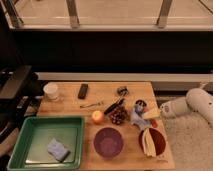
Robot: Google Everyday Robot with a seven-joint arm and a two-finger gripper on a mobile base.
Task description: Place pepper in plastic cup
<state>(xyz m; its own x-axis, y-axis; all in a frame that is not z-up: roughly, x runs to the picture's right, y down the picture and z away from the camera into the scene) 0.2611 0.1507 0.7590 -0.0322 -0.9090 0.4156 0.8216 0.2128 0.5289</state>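
The pincer reaches from the right over the wooden counter, just beside the pale blue translucent plastic cup; near them lies a small orange-red pepper.

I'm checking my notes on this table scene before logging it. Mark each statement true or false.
1. The purple bowl sits right of the green tray. True.
2. The white cup stands at the table's right edge. False: it is near the back left corner.
3. The gripper is beside the plastic cup, coming from the right. True.
4. The pine cone lies inside the green tray. False: it rests on the table, between the orange fruit and the plastic cup.
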